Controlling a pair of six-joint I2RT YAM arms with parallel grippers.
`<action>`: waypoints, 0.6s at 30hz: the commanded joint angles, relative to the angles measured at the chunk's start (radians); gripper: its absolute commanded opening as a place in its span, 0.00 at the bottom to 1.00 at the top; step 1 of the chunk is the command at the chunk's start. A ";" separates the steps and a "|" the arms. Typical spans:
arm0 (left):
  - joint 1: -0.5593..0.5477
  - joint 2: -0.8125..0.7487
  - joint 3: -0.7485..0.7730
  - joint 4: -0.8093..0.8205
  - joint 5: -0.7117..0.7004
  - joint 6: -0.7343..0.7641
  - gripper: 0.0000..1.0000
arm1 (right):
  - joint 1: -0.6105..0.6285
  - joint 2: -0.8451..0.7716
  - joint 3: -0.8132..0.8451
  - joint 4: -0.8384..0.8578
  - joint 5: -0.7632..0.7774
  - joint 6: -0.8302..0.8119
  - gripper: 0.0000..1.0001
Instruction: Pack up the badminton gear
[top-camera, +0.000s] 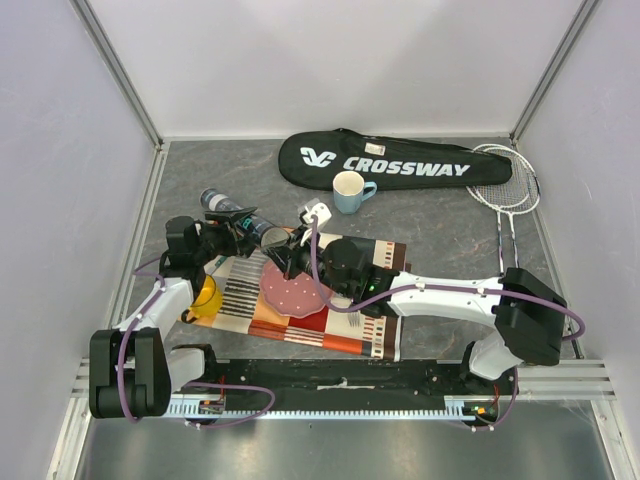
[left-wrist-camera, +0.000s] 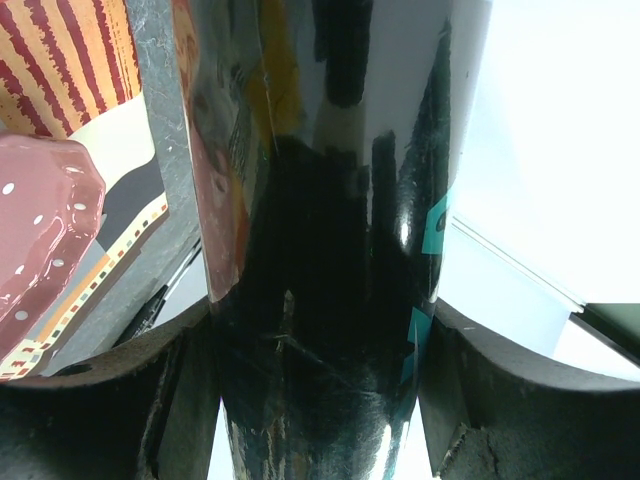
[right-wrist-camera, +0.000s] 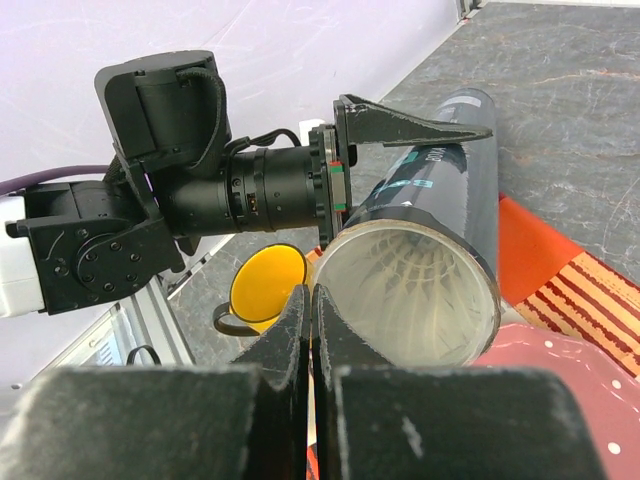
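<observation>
My left gripper (top-camera: 232, 232) is shut on the long dark tube (top-camera: 245, 222), which it holds off the table; in the left wrist view the tube (left-wrist-camera: 330, 200) fills the gap between both fingers. The tube's open end (right-wrist-camera: 410, 290) faces my right gripper (right-wrist-camera: 311, 295) and shows white shuttlecock feathers inside. My right gripper (top-camera: 287, 255) is shut on nothing, its tips just left of the tube's rim. The black CROSSWAY bag (top-camera: 395, 160) lies at the back, with the rackets (top-camera: 505, 185) to its right.
A light blue cup (top-camera: 348, 190) stands in front of the bag. A yellow mug (top-camera: 207, 297) and a pink plate (top-camera: 295, 292) sit on a striped placemat (top-camera: 340, 330) under the arms. White walls close in the table on three sides.
</observation>
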 joint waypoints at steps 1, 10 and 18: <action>-0.008 -0.033 0.023 0.060 0.028 -0.008 0.02 | -0.008 0.018 0.022 0.075 0.031 -0.032 0.00; -0.014 -0.044 0.020 0.062 0.033 -0.018 0.02 | -0.008 0.068 0.005 0.170 0.068 -0.089 0.00; -0.014 -0.057 0.007 0.062 0.040 -0.026 0.02 | -0.008 0.101 0.026 0.169 0.115 -0.138 0.00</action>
